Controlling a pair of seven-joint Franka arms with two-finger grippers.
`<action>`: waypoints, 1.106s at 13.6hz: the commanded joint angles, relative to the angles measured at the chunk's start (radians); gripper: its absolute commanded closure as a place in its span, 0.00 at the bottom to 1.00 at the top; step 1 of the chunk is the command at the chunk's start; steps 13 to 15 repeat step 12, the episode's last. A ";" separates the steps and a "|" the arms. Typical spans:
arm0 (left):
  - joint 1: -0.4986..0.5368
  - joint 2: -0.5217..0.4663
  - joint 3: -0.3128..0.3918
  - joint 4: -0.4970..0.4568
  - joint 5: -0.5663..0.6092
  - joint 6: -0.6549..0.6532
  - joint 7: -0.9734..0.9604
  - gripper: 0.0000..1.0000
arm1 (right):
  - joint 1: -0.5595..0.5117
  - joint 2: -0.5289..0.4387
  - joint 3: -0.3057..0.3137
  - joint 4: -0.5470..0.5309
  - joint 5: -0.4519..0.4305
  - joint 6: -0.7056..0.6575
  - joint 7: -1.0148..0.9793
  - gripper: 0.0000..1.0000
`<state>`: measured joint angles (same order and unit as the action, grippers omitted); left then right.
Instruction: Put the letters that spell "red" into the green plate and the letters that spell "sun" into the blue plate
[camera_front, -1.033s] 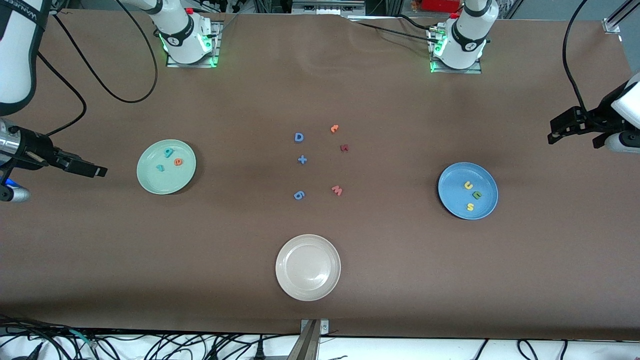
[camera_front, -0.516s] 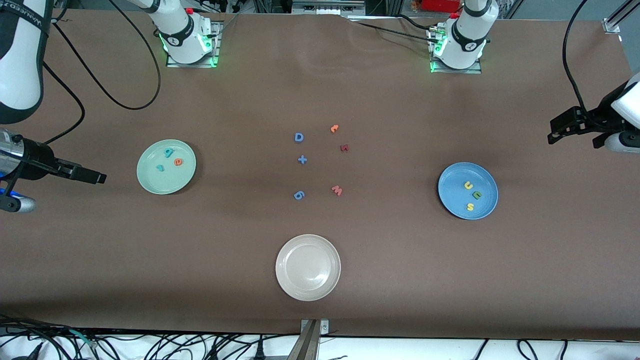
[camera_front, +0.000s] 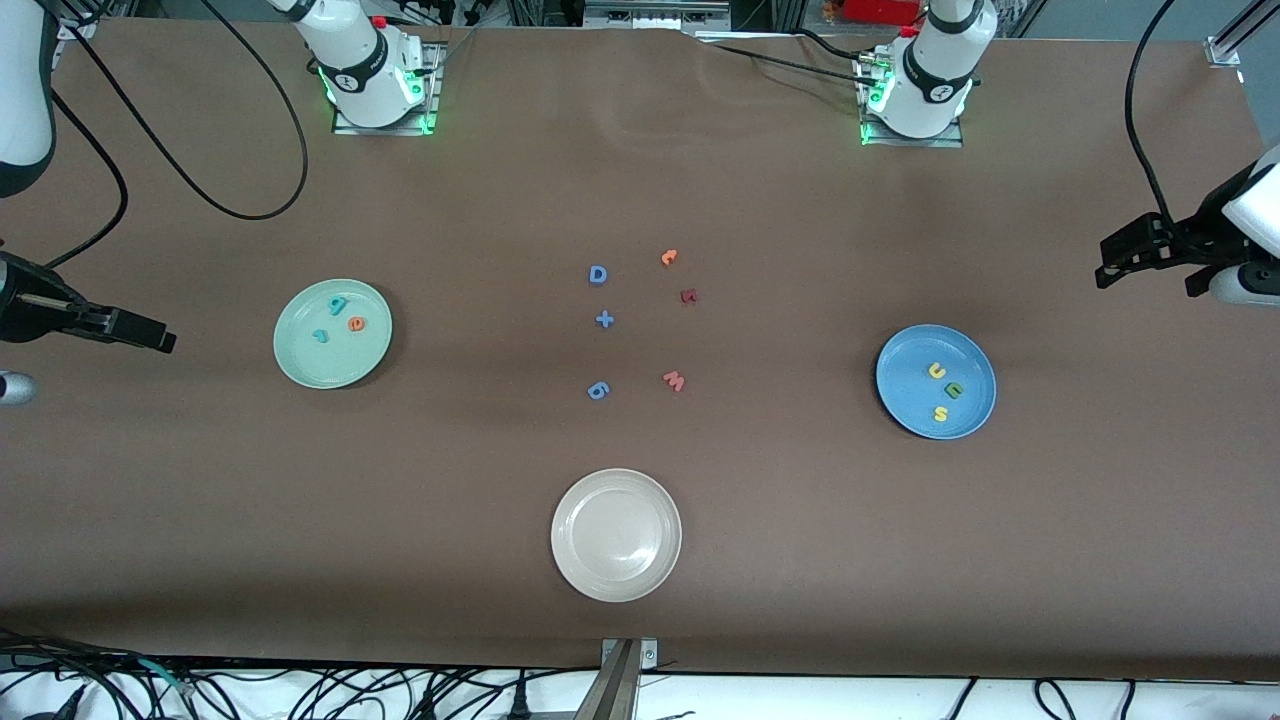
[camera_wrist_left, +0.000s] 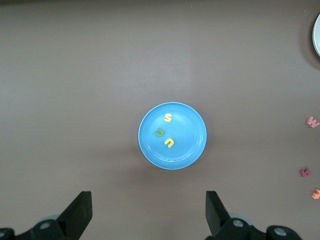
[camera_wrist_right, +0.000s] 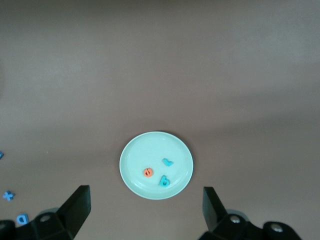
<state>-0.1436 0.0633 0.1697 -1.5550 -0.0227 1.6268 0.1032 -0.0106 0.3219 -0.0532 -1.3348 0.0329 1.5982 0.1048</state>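
Six letters placed: all six task letters are seen inside plates.
Green plate (camera_front: 333, 333): at nine o'clock on the counter (camera_front: 800, 520); the teal "r" (camera_front: 320, 336), orange "e" (camera_front: 356, 323) and teal "d" (camera_front: 338, 305) are held in it.
Blue plate (camera_front: 936, 381): at three o'clock; the yellow "s" (camera_front: 941, 413), yellow "u" (camera_front: 937, 371) and green "n" (camera_front: 955, 391) are held in it.
Spare letters (camera_front: 598, 275): left loose at the counter's centre.
Beige plate (camera_front: 616, 535): at six o'clock, nothing seen in it.
Left gripper (camera_wrist_left: 149, 212): jaws wide, nothing held, raised over the counter's edge by the blue plate.
Right gripper (camera_wrist_right: 145, 210): jaws wide, nothing held, raised by the green plate.
Progress: the task is judged complete; nothing is left to move.
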 joint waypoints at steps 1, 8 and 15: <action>-0.002 0.007 0.005 0.018 -0.028 -0.001 0.004 0.00 | -0.023 -0.067 0.027 -0.110 -0.019 0.072 -0.020 0.01; -0.002 0.007 0.005 0.018 -0.028 -0.001 0.004 0.00 | -0.011 -0.055 0.024 -0.103 -0.013 0.080 -0.005 0.01; -0.002 0.007 0.005 0.018 -0.028 -0.001 0.004 0.00 | -0.011 -0.055 0.024 -0.087 -0.008 0.080 -0.007 0.01</action>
